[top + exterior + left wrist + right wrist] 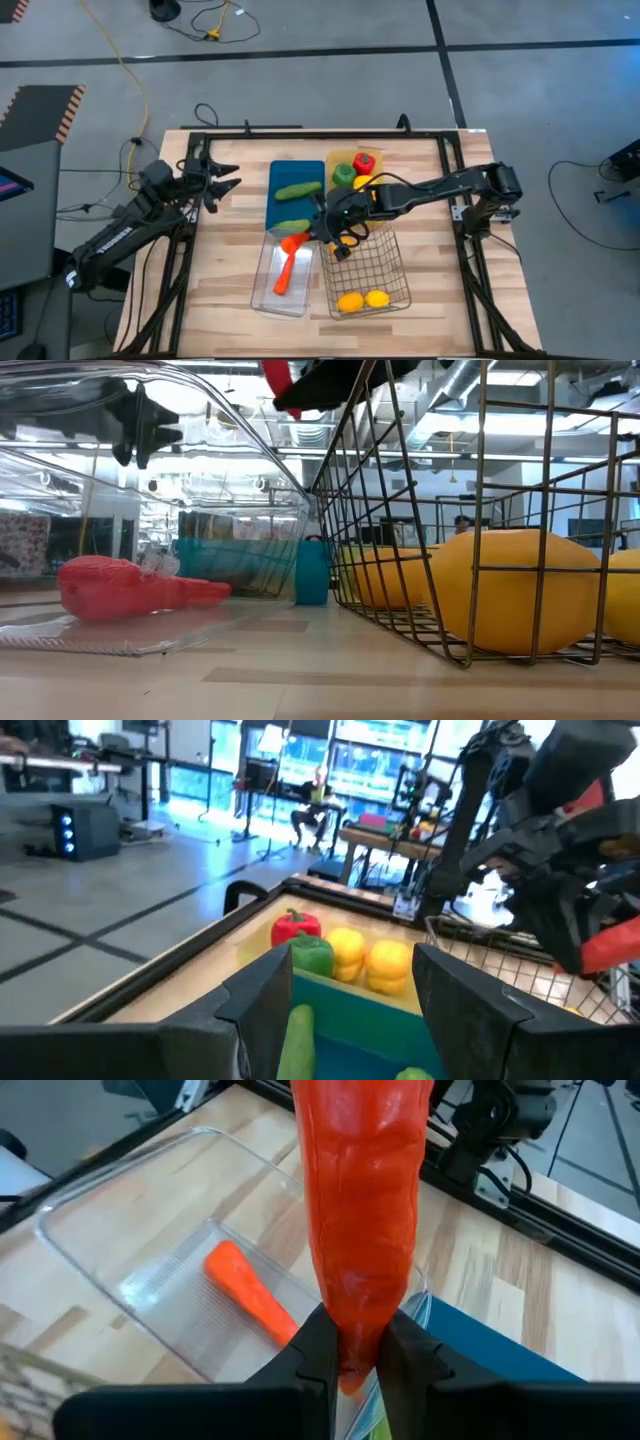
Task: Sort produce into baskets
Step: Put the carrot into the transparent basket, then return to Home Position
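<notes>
Orange carrot (365,1200) clamped in the right gripper (358,1355), hanging over the clear bin's (262,290) twelve o'clock end (one carrot (250,1292) already inside). Best released low, centred. Left gripper (222,183) waits open at nine o'clock.

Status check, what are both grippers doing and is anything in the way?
Right gripper shut on carrot, over clear bin. Second carrot lies in bin. Left gripper open, waiting at table's left. Nothing in the way.
</notes>
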Controlling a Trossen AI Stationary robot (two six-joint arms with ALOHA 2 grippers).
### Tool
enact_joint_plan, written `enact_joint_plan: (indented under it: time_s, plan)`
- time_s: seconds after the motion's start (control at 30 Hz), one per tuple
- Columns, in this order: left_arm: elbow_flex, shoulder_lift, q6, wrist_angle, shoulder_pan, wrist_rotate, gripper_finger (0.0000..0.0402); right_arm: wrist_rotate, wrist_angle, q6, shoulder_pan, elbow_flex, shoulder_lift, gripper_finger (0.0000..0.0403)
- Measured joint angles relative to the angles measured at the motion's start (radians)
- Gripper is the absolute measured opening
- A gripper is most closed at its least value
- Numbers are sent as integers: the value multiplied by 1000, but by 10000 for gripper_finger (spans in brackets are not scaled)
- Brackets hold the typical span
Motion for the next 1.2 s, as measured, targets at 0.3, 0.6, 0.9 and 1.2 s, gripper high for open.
enact_joint_plan:
  time_s: [0.3,0.6,0.9,1.2]
  plan:
    - [-112,-35,24,138,-66,-71,194,-4,125,68,0,0,91,87]
    - [-210,-35,52,285,-128,-117,194,-4,163,120,0,0,94,110]
    - [-253,-34,53,353,-176,-186,194,-4,151,158,1,0,94,177]
    - [-253,-34,124,347,-181,-186,194,-1,127,173,-17,0,62,214]
